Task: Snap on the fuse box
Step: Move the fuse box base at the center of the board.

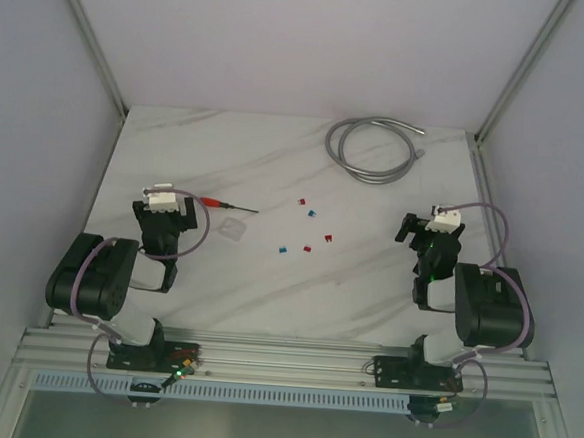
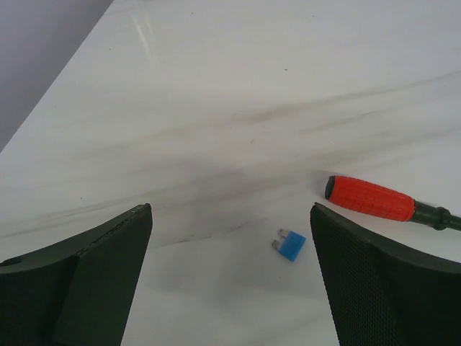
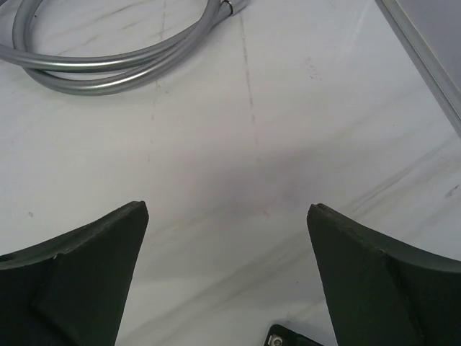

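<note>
We judge the task barely begun. Both grippers hover spread wide and empty, the left gripper (image 1: pixel 162 210) well to the left of the fuse box (image 1: pixel 405 229) and the right gripper (image 1: pixel 436 232) just beside it on its right. The fuse box is the small black block on the table (image 1: pixel 367 294), and we cannot tell whether it touches that gripper. To reach well, we would shift the right gripper sideways over the fuse box, square the jaws to two flat sides and close low, so it stays level for pressing. Left of the fuse box lie loose fuses (image 1: pixel 307 249) and, further left, a pale square (image 1: pixel 233 228), possibly a cover but too faint to say. The screwdriver (image 1: pixel 211 202) lies further left still, and a hose (image 1: pixel 372 149) coils beyond the fuse box. The left wrist view shows a blue fuse (image 2: pixel 289 245) ahead between its fingers (image 2: pixel 94 281), which we cannot find from above. The right wrist view shows bare marble, the hose and a black corner (image 3: pixel 292 337) at its bottom edge, perhaps the fuse box.
</note>
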Available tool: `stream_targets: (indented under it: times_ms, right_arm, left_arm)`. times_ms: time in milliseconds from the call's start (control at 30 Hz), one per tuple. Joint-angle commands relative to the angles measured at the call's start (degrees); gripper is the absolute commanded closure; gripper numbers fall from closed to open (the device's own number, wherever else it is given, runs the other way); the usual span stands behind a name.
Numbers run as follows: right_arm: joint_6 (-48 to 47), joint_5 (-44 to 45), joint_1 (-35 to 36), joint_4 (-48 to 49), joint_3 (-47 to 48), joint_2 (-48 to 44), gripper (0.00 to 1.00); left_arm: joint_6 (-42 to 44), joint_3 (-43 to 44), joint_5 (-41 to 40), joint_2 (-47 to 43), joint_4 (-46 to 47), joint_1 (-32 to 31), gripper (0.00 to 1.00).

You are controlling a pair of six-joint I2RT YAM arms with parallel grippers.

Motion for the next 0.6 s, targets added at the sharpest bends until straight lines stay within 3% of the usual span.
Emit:
stream_targets:
  times_ms: [0,300,367,500,567]
  right_arm:
    - [-0.6,0.5,0.2,1.8,1.3,-0.4,0.0]
    - [-2.5,2.7,2.2,-2.7,2.5,-3.4,0.0]
    - [-3.2,4.8,4.0,-7.9,3.5,-6.5,0.0]
    - [3.0,8.3,6.2,-28.5,9.9,-16.3,0.0]
    - [8.3,14.6,7.1,-39.0,13.2,-19.6,0.0]
  left_arm:
    - [0.1,0.4,0.4,-0.4,1.9,0.2,0.0]
    - [0.0,0.5,-0.2,-1.1,1.7,0.1,0.0]
    - [-1.2,2.7,-2.4,-4.2,-4.5,0.1,0.0]
    - [-5.1,8.5,-2.8,-11.6,-22.5,0.2,0.0]
    - [-8.8,11.4,-1.8,-14.7,-33.1,0.1,0.0]
